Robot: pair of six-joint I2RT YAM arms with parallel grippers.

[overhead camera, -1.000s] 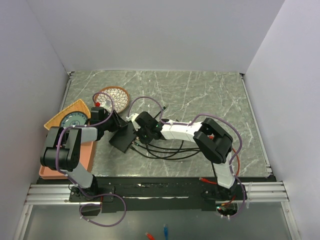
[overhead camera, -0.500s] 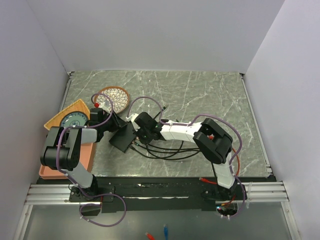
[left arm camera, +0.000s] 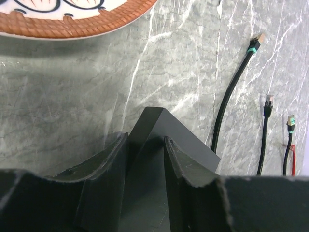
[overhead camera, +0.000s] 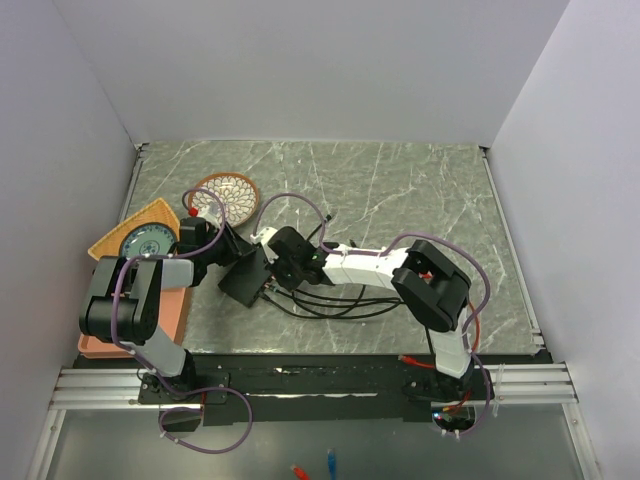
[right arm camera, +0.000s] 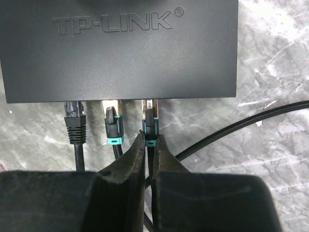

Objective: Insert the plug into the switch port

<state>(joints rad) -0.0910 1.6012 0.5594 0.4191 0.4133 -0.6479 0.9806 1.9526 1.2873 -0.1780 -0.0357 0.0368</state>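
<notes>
Obs., centre-left of the surface (overhead camera: 400, 190):

- The switch (overhead camera: 245, 280) is lying at a skew near the front of the marble top, between the two arms, with its socket edge facing the right arm.
- The left end effector (overhead camera: 232, 250) is reaching in from the switch's far-left side. In the left wrist view the left end effector (left arm camera: 145, 140) is straddling one corner of the switch (left arm camera: 159, 123), one finger against each face: it is grasping the box.
- The right end effector (overhead camera: 272, 265) is sitting just at the socket edge. In the right wrist view the right end effector (right arm camera: 148, 137) is clenched, pinching the plug (right arm camera: 149, 116) at its teal collar.
- The plug is standing directly ahead of the fingertips, in line with them, with its clear tip at the mouth of the third socket of the switch (right arm camera: 120, 48). How deep it is seated I cannot tell.
- Two neighbouring plugs are sitting in the sockets to its left: a black one (right arm camera: 73, 116) and a teal-collared one (right arm camera: 112, 126).
- Three loose cable ends (left arm camera: 253, 43) are lying on the marble beside the switch.
- The woven-rim dish (overhead camera: 226, 195) is sitting beyond the left end effector, apart from the switch.
</notes>
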